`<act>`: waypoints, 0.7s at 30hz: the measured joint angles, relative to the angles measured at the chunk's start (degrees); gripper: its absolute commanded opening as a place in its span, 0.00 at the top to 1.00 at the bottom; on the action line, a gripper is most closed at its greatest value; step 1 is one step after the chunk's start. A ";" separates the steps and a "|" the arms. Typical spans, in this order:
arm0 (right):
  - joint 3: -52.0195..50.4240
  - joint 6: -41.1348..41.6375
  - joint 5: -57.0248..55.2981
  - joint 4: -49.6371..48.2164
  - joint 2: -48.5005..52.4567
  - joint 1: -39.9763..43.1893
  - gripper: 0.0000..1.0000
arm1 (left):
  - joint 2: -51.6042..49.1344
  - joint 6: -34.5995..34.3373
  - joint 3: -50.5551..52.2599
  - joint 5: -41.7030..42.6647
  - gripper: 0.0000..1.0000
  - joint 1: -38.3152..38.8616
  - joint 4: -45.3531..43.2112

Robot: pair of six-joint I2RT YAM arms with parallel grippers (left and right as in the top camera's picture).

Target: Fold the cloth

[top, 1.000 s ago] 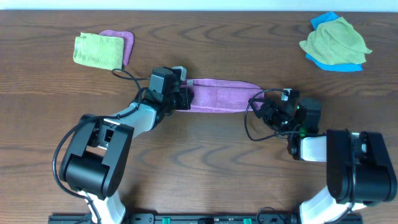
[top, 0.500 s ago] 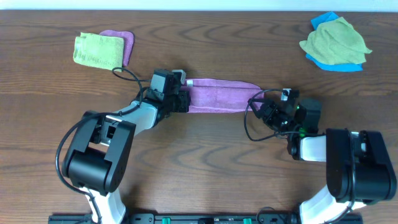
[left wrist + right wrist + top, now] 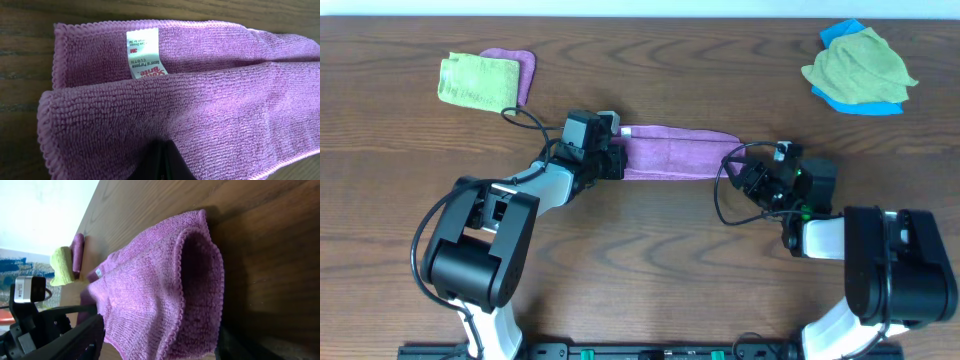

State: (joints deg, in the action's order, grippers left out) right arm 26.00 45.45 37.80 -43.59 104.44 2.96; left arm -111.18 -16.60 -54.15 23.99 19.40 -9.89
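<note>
A: What has moved since a second ago?

B: The left gripper (image 3: 611, 160) has hardly moved and is still at the left end of the cloth (image 3: 675, 155). The label (image 3: 142, 52) beside it showed then and still shows. The right gripper (image 3: 748, 180) sits about where it was.

A: Where is the cloth?

B: Mid-table (image 3: 650, 60), between the two grippers. It is a long narrow band running left to right, doubled over along its length.

A: And the left gripper's grip?

B: Its fingers are pressed together. In the left wrist view the dark tips rest on the near, upper layer at the cloth's left end. The label lies on the lower layer, just far of that fold. Whether any fabric is caught between the tips I cannot tell.

A: The right one?

B: It is spread wide. In the right wrist view one finger stands at each side and the cloth's right end lies loose between them, its hem curled into an open loop. It does not look pinched.

A: Anything else on the table?

B: At the far left a folded green cloth (image 3: 478, 80) lies on a second purple one (image 3: 524, 68). At the far right a crumpled green cloth (image 3: 860, 65) lies on a blue cloth (image 3: 840, 35). Both piles are well apart from the grippers.
</note>
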 measured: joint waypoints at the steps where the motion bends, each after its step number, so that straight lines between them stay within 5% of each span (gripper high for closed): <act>1: 0.28 -0.02 0.31 0.90 -0.02 0.00 0.34 | 0.00 0.00 0.00 0.00 0.94 0.00 0.00; 14: 2.27 -2.32 -3.26 6.91 -1.22 -1.27 0.42 | 0.00 0.00 0.00 0.00 0.94 0.00 -0.02; 21: 3.21 -3.54 -7.67 8.57 -0.28 -1.44 0.94 | -0.02 -0.04 0.00 0.02 0.94 0.00 -0.02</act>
State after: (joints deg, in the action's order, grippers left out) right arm 29.21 41.91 30.13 -35.03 104.16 1.52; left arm -111.20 -16.64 -54.15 24.01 19.40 -9.91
